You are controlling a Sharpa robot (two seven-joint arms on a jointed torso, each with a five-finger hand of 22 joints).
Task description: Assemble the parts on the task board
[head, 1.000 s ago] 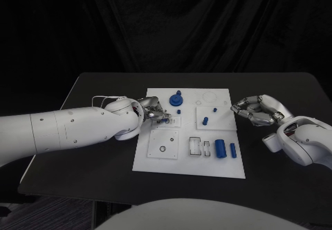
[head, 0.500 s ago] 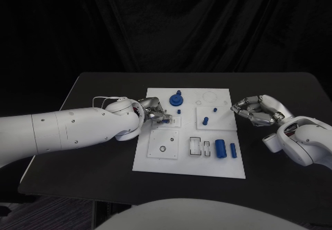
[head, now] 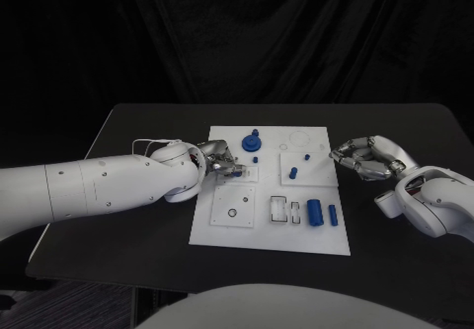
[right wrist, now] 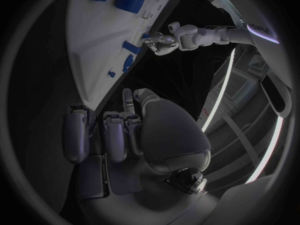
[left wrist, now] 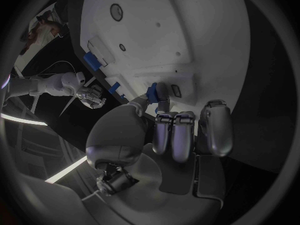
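Head cam: my left hand (head: 218, 162) is over the left side of the task board (head: 257, 236), fingertips down on a small blue part (head: 237, 172) at a raised white block (head: 247, 175) in the board's middle-left. Left wrist cam confirms: the small blue part (left wrist: 152, 92) is pinched between thumb and a fingertip, right at the block's edge, the rest of the fingers (left wrist: 214, 130) curled in beside it. Can't tell if the part is seated in the block or just touching it. My right hand (head: 368, 158) hovers above the desk (head: 148, 240) just off the board's right edge, level with the square plate (head: 318, 173); fingers curled inward, nothing in them, not touching the board as far as I can see. Right wrist cam agrees: right hand (right wrist: 119, 130) fingers folded, board edge (right wrist: 87, 60) close beside them. Other parts on the board: blue round gear-like piece (head: 252, 143) near the far edge with a small upright peg (head: 255, 131) behind it, a short blue peg (head: 255, 160) just beyond the left hand's fingertips, two small blue pegs (head: 294, 172) standing in the square plate at right. Near side: a thick blue cylinder (head: 314, 212) lying flat and a thinner blue bar (head: 333, 215) just beside it toward the right edge, both well apart from either hand. Two rectangular slots (head: 279, 209) sit left of the cylinder, and a white plate with a dark hole (head: 234, 206) is left of those.
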